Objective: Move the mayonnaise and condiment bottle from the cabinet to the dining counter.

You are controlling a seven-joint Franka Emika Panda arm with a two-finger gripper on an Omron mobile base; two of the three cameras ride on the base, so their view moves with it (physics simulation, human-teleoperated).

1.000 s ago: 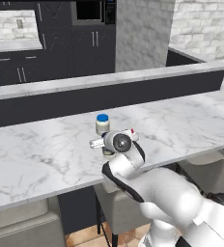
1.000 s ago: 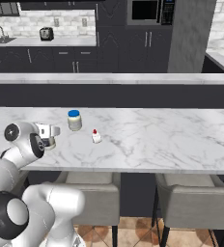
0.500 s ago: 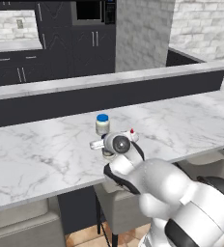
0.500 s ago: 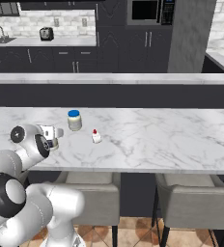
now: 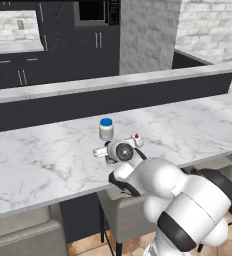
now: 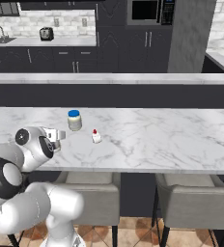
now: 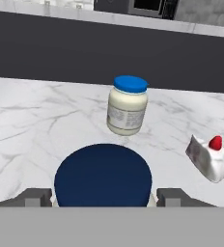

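Mayonnaise (image 7: 102,174) stands on dining counter (image 5: 198,122), its navy lid directly between the fingertips (image 7: 35,197) of the gripper (image 7: 102,197); jaws closed on the jar, gripping it

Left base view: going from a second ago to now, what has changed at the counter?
Only the arm and the held mayonnaise moved: the arm's white elbow links bunched up closer behind the claw, which barely shifted. The claw stayed closed on the mayonnaise; nothing was gripped or released. The cream jar and the small red-tipped white piece stayed put on the dining counter.
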